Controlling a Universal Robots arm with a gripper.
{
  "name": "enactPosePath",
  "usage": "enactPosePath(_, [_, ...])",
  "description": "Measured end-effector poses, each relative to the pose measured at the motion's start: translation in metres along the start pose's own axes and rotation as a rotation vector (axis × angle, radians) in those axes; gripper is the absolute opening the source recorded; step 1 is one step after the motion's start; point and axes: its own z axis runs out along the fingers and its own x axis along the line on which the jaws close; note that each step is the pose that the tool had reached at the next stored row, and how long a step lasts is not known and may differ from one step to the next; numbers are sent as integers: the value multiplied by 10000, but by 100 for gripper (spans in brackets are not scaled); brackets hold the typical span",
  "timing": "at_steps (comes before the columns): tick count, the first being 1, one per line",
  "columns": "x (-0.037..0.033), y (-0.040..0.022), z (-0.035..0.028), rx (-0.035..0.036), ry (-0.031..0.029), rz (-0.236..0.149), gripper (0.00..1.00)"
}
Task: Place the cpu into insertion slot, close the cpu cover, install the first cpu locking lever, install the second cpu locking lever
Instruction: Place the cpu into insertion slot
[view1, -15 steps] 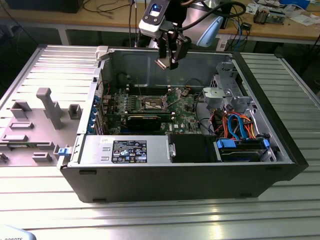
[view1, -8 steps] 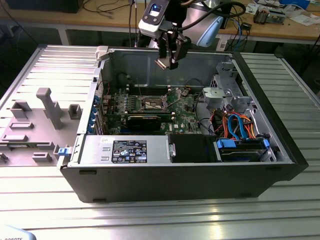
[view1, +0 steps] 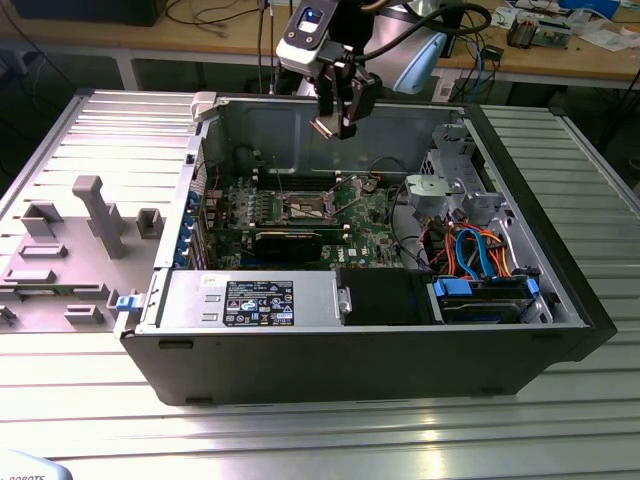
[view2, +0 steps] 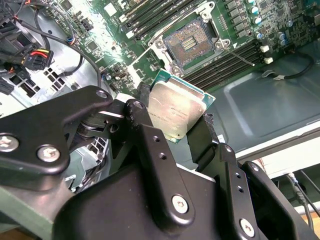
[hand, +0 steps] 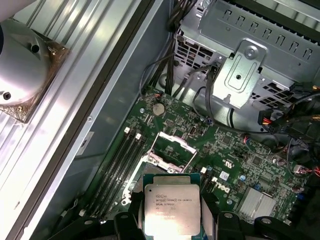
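Observation:
My gripper (view1: 334, 127) hangs above the open computer case, shut on the cpu (view2: 175, 112), a flat square chip with a silver-grey top. In the second wrist view its black fingers (view2: 142, 97) press on two opposite edges of the chip. The cpu (hand: 170, 210) sits level with its printed metal top facing the first wrist camera. Well below it on the green board lies the insertion slot (view2: 192, 42), its dark centre bare. The cpu cover (hand: 177, 142) stands swung up, and a thin locking lever (view2: 239, 54) sticks out beside the slot. From outside, the insertion slot (view1: 305, 208) is below and slightly to the exterior view's left of the gripper.
The black case wall (view1: 350, 350) rings the board. A metal drive cage (view1: 450, 180) and orange and blue cables (view1: 470, 250) crowd the exterior view's right. A long black card (view1: 290, 243) and a power supply (view1: 250, 300) lie in front. A grey fixture (view1: 100, 215) stands outside.

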Motion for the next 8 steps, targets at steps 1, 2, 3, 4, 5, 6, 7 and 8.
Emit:
enactPosePath(1, [0,0,0,0,-2,17,55])
enactPosePath(2, [0,0,0,0,-3,27,55])
enactPosePath(3, [0,0,0,-1,-4,42,55])
enactPosePath(4, [0,0,0,-2,-5,54,55])
enactPosePath(5, [0,0,0,-2,-6,64,55])
enactPosePath(6, [0,0,0,-2,-7,75,55])
enactPosePath(7, [0,0,0,-2,-7,83,55])
enactPosePath(8, [0,0,0,-2,-8,92,55])
